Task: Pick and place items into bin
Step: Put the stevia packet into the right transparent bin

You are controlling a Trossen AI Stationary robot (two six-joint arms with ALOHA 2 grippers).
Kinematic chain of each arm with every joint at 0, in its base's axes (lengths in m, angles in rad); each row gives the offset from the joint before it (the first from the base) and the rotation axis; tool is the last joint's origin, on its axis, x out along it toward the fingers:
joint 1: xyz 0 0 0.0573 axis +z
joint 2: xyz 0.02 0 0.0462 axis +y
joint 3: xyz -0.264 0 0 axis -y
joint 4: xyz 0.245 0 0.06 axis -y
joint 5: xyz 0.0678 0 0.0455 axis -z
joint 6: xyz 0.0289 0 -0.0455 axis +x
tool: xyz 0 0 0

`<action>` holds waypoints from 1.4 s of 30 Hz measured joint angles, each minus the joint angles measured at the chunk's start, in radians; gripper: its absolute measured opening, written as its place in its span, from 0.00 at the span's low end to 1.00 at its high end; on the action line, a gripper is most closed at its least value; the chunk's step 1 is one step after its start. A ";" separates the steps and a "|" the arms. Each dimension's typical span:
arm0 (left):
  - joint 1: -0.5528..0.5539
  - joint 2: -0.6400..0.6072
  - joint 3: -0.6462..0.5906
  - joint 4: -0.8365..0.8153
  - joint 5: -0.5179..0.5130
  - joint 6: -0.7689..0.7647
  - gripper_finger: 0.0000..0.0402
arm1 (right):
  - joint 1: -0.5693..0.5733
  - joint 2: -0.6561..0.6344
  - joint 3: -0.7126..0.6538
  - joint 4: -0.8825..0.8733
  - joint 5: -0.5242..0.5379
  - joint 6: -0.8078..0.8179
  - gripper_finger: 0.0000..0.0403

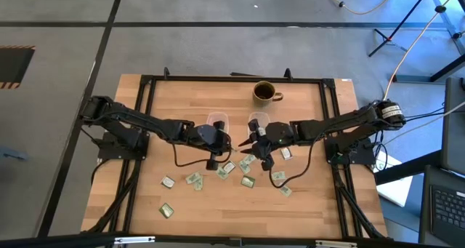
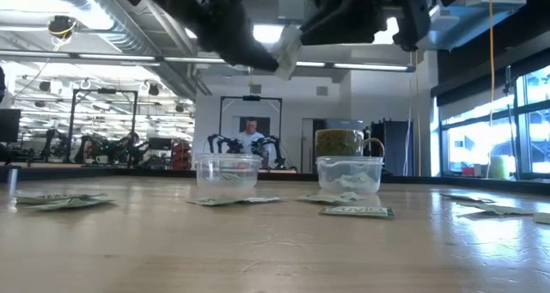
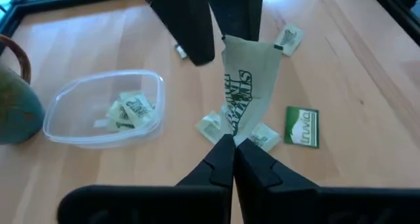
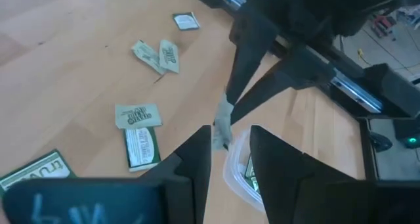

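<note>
Left claw (image 3: 233,152): fingers pinched together on one pale packet (image 3: 244,86), which hangs above the tabletop (image 1: 182,102) near the middle.
Right claw (image 4: 228,145): fingers parted with nothing between them, raised just beside the left claw.
Loose packets (image 1: 195,180): scattered flat on the wood in front of both arms.
Left tub (image 1: 217,120): clear plastic, some packets inside.
Right tub (image 3: 98,109): clear plastic, a few packets inside, beside the left one.
Mug (image 1: 264,92): brown, behind the tubs.

Pale green-and-white packets (image 1: 248,181) lie scattered flat on the table (several inside the clear bins (image 3: 103,110)).
</note>
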 joint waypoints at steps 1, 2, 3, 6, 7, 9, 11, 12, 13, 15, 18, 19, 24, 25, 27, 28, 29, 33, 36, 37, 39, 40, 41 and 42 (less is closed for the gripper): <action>0.000 0.000 0.000 0.004 -0.001 0.000 0.01 | 0.000 0.000 0.000 0.005 0.000 0.000 0.27; 0.000 0.000 0.000 0.010 -0.005 0.000 0.00 | 0.000 0.000 0.000 0.011 -0.006 0.000 0.27; 0.000 0.000 0.000 0.013 -0.010 0.000 0.00 | 0.000 0.000 0.000 0.015 -0.015 0.000 0.27; 0.000 0.000 0.000 0.023 -0.040 0.001 0.01 | 0.000 0.000 0.000 0.016 -0.018 0.017 0.27; 0.000 0.000 0.000 0.026 -0.049 0.001 0.01 | 0.000 0.000 0.000 0.016 -0.018 0.024 0.27; 0.000 0.000 0.000 0.026 -0.059 0.001 0.01 | 0.000 0.000 0.000 0.015 -0.018 0.047 0.24; 0.000 0.000 0.000 0.027 -0.067 0.001 0.00 | 0.000 0.000 0.000 0.013 -0.018 0.067 0.20; 0.000 0.000 0.000 0.027 -0.070 0.001 0.00 | 0.000 0.000 0.000 0.011 -0.018 0.068 0.18; 0.000 0.000 0.000 0.026 -0.073 0.001 0.01 | 0.000 0.000 0.000 0.008 -0.018 0.068 0.15; 0.000 0.000 0.000 0.026 -0.076 0.001 0.01 | 0.000 0.000 0.000 0.004 -0.018 0.068 0.09; 0.000 0.000 0.000 0.027 -0.076 0.001 0.00 | 0.000 0.000 0.000 0.000 -0.016 0.068 0.02; 0.000 0.000 0.000 0.027 -0.077 0.003 0.00 | 0.000 0.000 0.000 -0.001 -0.008 0.068 0.02; -0.001 0.000 0.000 0.027 -0.080 0.017 0.01 | 0.000 0.000 0.000 -0.001 0.112 0.103 0.04; -0.001 0.000 0.000 0.027 -0.081 0.017 0.00 | 0.000 0.000 0.000 -0.001 0.127 0.117 0.03; -0.001 0.000 0.000 0.027 -0.081 0.018 0.00 | 0.000 0.000 0.000 -0.003 0.136 0.122 0.02; -0.001 0.000 0.000 0.027 -0.080 0.023 0.00 | 0.000 0.000 0.000 -0.005 0.136 0.121 0.01; -0.002 0.000 0.000 0.027 -0.080 0.029 0.01 | 0.000 0.000 0.000 -0.006 0.136 0.121 0.01; -0.002 0.000 0.000 0.024 -0.102 0.035 0.02 | 0.000 0.000 0.000 -0.012 0.140 0.121 0.02; -0.003 0.000 0.000 0.002 -0.178 0.035 0.01 | 0.000 0.000 0.000 -0.013 0.140 0.121 0.01; -0.003 0.000 0.000 -0.008 -0.205 0.037 0.01 | 0.000 0.000 0.000 -0.013 0.140 0.121 0.01; -0.002 -0.002 0.000 -0.019 -0.245 0.037 0.00 | 0.000 0.002 0.000 -0.012 0.143 0.122 0.01; -0.003 -0.002 0.001 -0.026 -0.254 0.037 0.00 | -0.002 0.002 0.000 -0.011 0.143 0.122 0.01; -0.003 -0.002 0.001 -0.029 -0.255 0.037 0.01 | -0.002 0.002 0.000 -0.010 0.144 0.123 0.01; -0.003 -0.002 0.001 -0.038 -0.255 0.037 0.01 | -0.002 0.002 0.000 -0.010 0.143 0.123 0.01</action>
